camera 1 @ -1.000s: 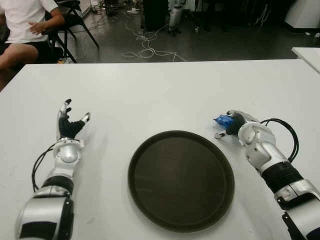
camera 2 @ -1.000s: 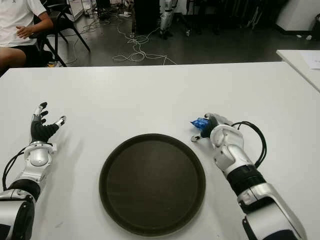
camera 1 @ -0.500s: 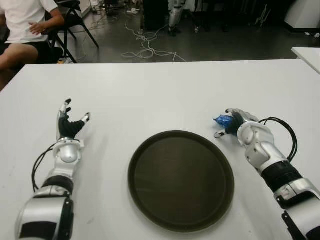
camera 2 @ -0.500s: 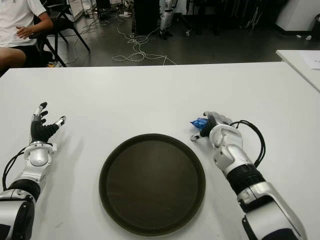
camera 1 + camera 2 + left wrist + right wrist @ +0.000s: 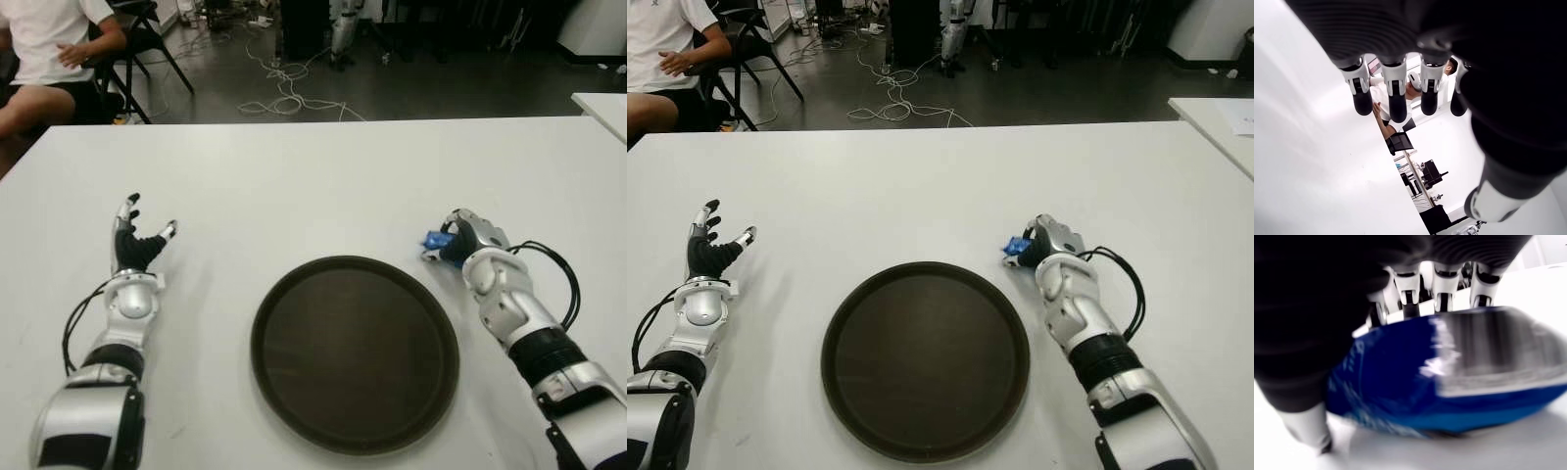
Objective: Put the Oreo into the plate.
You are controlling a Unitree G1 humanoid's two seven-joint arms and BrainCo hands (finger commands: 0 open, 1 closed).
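Note:
The Oreo is a small blue packet on the white table, just beyond the right rim of a round dark plate. My right hand is curled around the packet from its right side. In the right wrist view the packet fills the palm, the fingers reach behind it and the thumb presses at its near edge. My left hand shows to the left of the plate, fingers spread upward and holding nothing.
A person in a white shirt sits on a chair beyond the table's far left corner. Cables lie on the dark floor behind. A second white table's corner shows at the far right.
My right hand has rolled further over the blue packet and its thumb has drawn in against it. The packet shows less than before. The left hand has not moved.

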